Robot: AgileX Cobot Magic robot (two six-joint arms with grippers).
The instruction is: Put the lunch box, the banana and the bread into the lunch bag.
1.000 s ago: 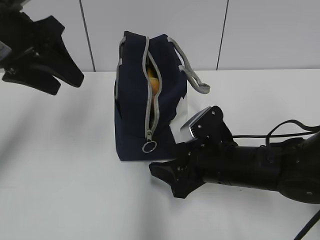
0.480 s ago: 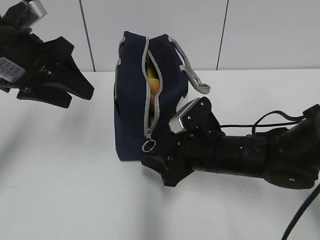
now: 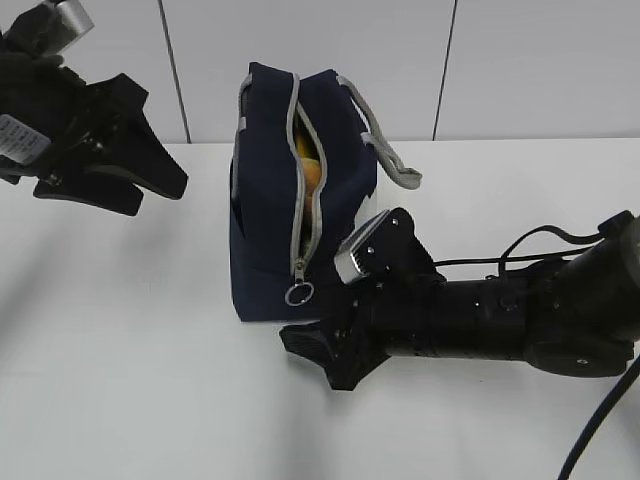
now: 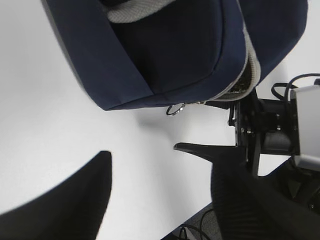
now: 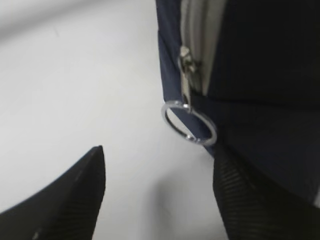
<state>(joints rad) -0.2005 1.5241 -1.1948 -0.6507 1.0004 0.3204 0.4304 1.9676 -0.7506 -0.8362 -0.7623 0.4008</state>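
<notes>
The navy lunch bag (image 3: 270,200) stands upright at the table's middle, its grey zipper (image 3: 300,190) partly undone. Something yellow-orange (image 3: 312,170) shows in the gap; I cannot tell whether it is the banana or the bread. The lunch box is hidden. The ring pull (image 3: 298,294) hangs low on the bag's front. My right gripper (image 3: 312,352) lies open on the table just below and right of the ring pull (image 5: 189,121). In the right wrist view this gripper (image 5: 160,155) holds nothing, its right finger against the bag (image 5: 260,75). My left gripper (image 3: 160,185) hovers open and empty, left of the bag (image 4: 170,55).
A grey strap handle (image 3: 395,165) droops over the bag's right side. The right arm (image 3: 500,320) lies across the table's front right, trailing black cables (image 3: 540,245). A white tiled wall (image 3: 500,60) rises behind the table. The table's front edge (image 4: 200,212) shows in the left wrist view.
The right gripper has slid left along the table, closing in below the ring pull. The left arm swung slightly right toward the bag, then held still. Both stay open.
</notes>
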